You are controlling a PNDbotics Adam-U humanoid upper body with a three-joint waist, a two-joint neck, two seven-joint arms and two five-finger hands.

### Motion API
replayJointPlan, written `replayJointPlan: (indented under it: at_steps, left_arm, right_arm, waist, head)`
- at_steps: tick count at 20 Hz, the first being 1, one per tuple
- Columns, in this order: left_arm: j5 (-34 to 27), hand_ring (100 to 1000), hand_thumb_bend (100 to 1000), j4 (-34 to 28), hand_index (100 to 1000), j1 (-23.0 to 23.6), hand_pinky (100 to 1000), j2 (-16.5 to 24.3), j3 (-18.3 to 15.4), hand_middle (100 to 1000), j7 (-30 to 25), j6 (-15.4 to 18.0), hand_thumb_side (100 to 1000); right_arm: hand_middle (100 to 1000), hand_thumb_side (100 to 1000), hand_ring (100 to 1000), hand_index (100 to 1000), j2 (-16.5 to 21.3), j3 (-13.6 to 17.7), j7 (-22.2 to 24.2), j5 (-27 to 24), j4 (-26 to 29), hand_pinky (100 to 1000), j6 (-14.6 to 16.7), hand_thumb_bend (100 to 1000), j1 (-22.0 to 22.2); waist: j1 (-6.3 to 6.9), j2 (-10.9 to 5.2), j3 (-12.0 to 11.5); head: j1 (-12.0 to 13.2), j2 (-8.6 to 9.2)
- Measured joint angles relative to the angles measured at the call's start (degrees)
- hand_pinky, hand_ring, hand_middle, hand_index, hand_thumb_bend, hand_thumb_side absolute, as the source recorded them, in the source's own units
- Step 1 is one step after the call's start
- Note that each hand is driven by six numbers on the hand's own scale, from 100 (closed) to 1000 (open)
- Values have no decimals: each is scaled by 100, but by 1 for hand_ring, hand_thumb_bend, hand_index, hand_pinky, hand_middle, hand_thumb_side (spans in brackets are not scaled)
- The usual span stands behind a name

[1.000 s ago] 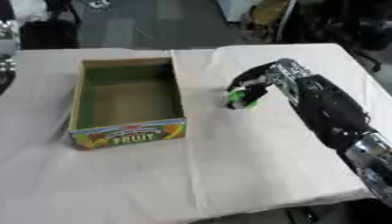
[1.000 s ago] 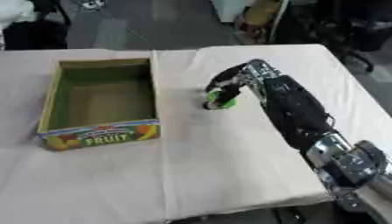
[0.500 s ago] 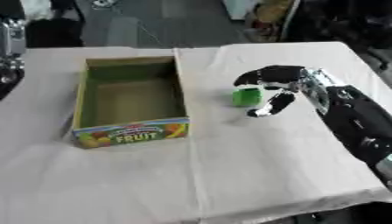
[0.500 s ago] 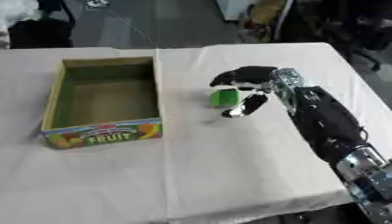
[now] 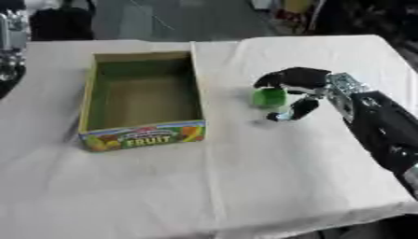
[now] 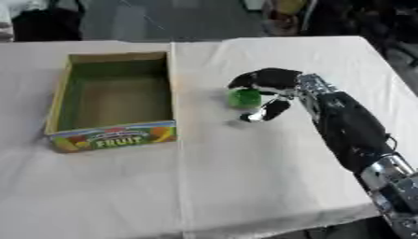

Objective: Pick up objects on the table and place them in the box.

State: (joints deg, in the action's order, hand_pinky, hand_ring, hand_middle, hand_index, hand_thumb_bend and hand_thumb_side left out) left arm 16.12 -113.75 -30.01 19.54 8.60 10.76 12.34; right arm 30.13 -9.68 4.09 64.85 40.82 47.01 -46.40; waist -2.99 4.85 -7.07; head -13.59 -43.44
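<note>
A small round green object (image 5: 268, 98) rests on the white tablecloth (image 5: 245, 177), right of the box. My right hand (image 5: 299, 79) comes in from the right. Its fingers (image 6: 260, 78) curl over the top of the green object and its thumb (image 5: 292, 111) reaches down past the object's lower right side. The cardboard box (image 5: 143, 137) with a green lining and a "FRUIT" label on its front wall stands open at the left, with nothing inside. My left hand does not show in either view.
A dark and silver shape (image 5: 10, 46) sits at the far left edge of the table. Dark furniture and clutter stand beyond the table's far edge (image 6: 326, 14). The cloth's front edge runs along the bottom.
The right hand spread its fingers wide around the green object half a second ago and still has them spread now. The object stays about where it was.
</note>
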Motion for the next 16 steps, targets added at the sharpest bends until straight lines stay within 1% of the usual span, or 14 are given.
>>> replayJointPlan:
  at_steps: [1, 3, 4, 5, 7, 8, 9, 10, 11, 12, 13, 14, 15, 16]
  left_arm:
    - [0, 673, 346, 0, 885, -15, 676, -17, 0, 858, 2, 2, 577]
    - [0, 673, 345, 0, 885, -70, 675, -61, 0, 858, 9, 8, 578]
    - [0, 672, 344, 1, 885, -100, 675, -83, 0, 858, 13, 13, 579]
    - [0, 672, 343, 1, 884, -128, 675, -101, 0, 858, 19, 19, 581]
    - [0, 671, 340, 0, 884, -149, 673, -128, -1, 858, 26, 25, 585]
    - [0, 670, 337, 0, 885, -150, 673, -141, -1, 858, 26, 26, 588]
    - [0, 670, 337, 0, 885, -150, 673, -141, -1, 858, 25, 25, 588]
    - [1, 670, 337, 0, 885, -150, 673, -141, -1, 859, 24, 24, 588]
    - [1, 670, 337, 0, 885, -150, 673, -141, -1, 858, 23, 23, 588]
    - [2, 670, 337, 0, 885, -150, 673, -141, -1, 859, 22, 22, 587]
    - [2, 670, 337, 0, 885, -150, 673, -141, -1, 859, 22, 22, 587]
    - [2, 670, 336, 0, 885, -150, 673, -141, -1, 859, 21, 22, 588]
    - [3, 670, 336, 0, 885, -149, 673, -141, 0, 859, 20, 21, 588]
    - [3, 670, 337, 0, 885, -148, 673, -140, 0, 859, 19, 20, 587]
  right_arm:
    - [859, 623, 750, 966, 19, 12, -15, -1, -32, 632, 41, 361, 0]
    - [806, 576, 656, 923, 57, 42, -47, -32, -71, 478, 132, 344, -1]
    - [724, 500, 515, 846, 72, 65, -78, -76, -80, 229, 182, 324, -1]
    - [659, 454, 445, 791, 103, 85, -126, -151, -75, 100, 245, 316, -3]
    - [499, 381, 267, 628, 114, 101, -256, -353, -63, 100, 370, 280, 13]
    - [275, 321, 100, 398, 115, 96, -333, -464, -45, 100, 413, 258, 43]
    - [185, 270, 100, 313, 123, 87, -436, -581, -5, 100, 442, 241, 84]
    - [100, 236, 100, 188, 135, 70, -560, -688, 42, 100, 460, 275, 131]
    - [100, 230, 100, 216, 149, 60, -721, -791, 115, 100, 473, 224, 181]
    - [100, 280, 100, 148, 164, 36, -883, -873, 193, 100, 480, 368, 223]
    - [100, 277, 100, 150, 172, 3, -1064, -947, 289, 100, 484, 374, 271]
    - [100, 275, 100, 134, 177, -35, -1246, -1010, 384, 100, 487, 319, 318]
    - [100, 263, 100, 132, 179, -74, -1435, -1094, 467, 100, 489, 313, 368]
    - [100, 185, 100, 125, 179, -113, -1598, -1192, 535, 100, 483, 328, 414]
  waist:
    - [21, 40, -20]
    - [68, 143, -86]
    - [88, 184, -110]
    - [106, 213, -134]
    - [128, 266, -159]
    - [138, 289, -159]
    - [149, 299, -158]
    - [161, 303, -157]
    - [169, 311, -155]
    - [174, 313, -153]
    - [178, 313, -150]
    - [180, 313, -148]
    - [180, 313, -143]
    - [180, 311, -130]
  head:
    - [0, 46]
    - [-5, 164]
    - [-8, 231]
    - [-11, 301]
    - [-33, 423]
    - [-52, 458]
    - [-54, 497]
    - [-56, 526]
    - [-60, 543]
    - [-61, 544]
    - [-62, 544]
    - [-63, 544]
    - [-63, 544]
    - [-63, 544]
